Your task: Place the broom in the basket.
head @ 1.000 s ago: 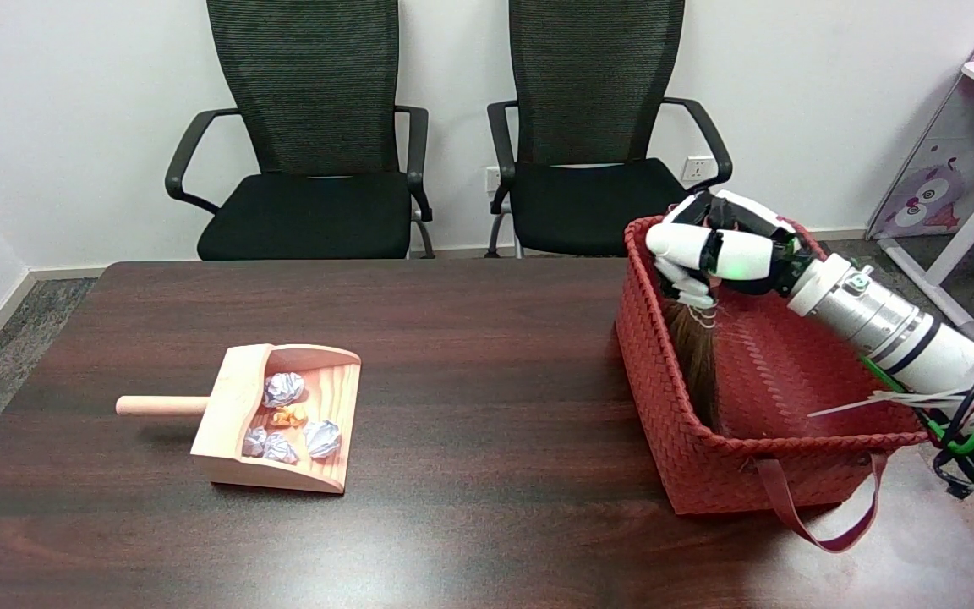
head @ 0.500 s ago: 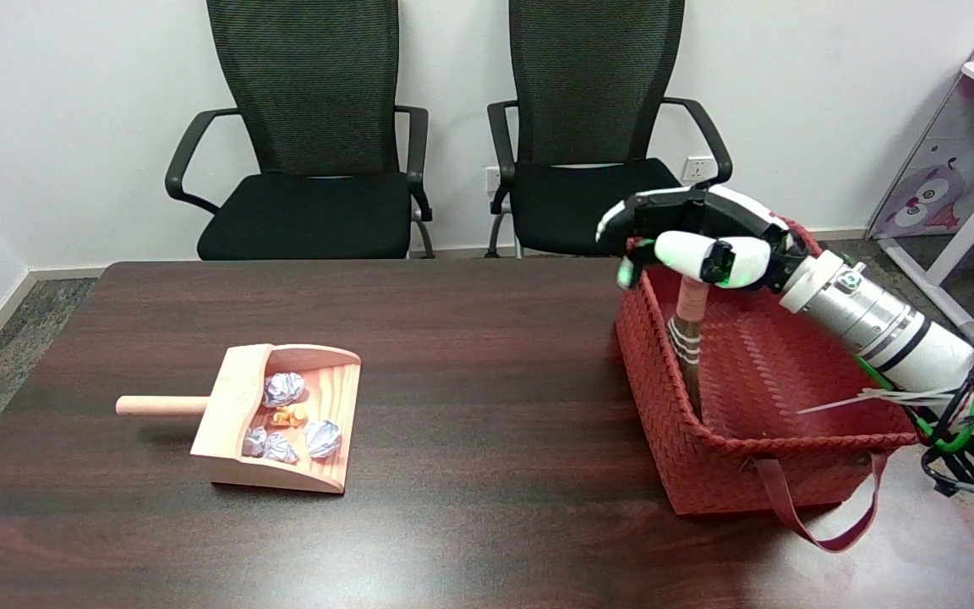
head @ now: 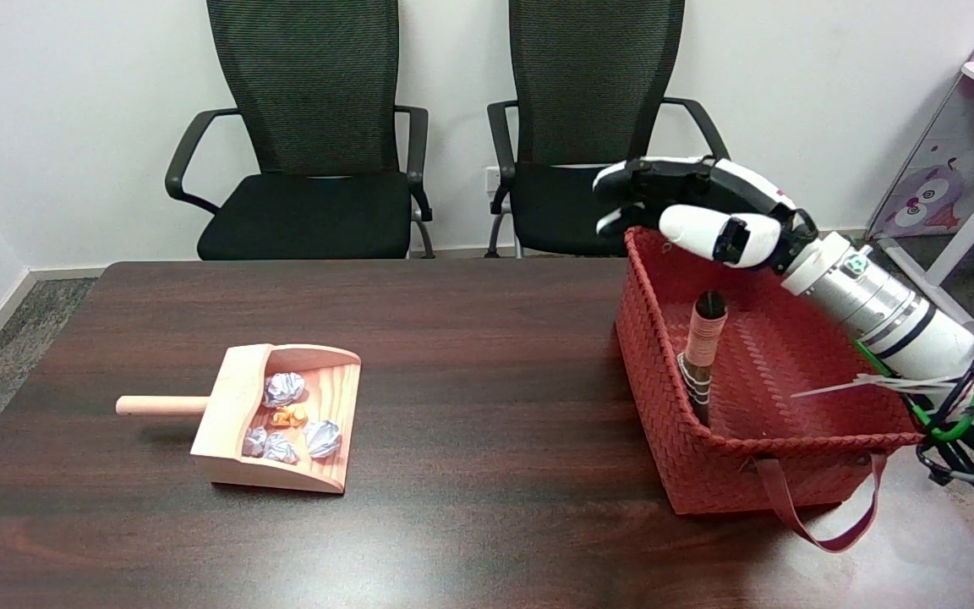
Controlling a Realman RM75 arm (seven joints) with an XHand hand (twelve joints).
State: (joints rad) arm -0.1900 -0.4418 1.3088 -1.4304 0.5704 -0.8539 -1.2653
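A small broom with a pale handle and dark bristles stands inside the red woven basket, leaning against its left wall with the handle end up. My right hand hovers above the basket's far left corner, fingers spread and holding nothing, clear of the broom's handle.
A wooden dustpan holding several crumpled paper balls lies on the dark table at the left. Two black office chairs stand behind the table. A pink shelf unit stands at the far right.
My right hand has let go of the broom, opened and risen above the basket rim. The broom has settled lower into the basket, leaning on the left wall.
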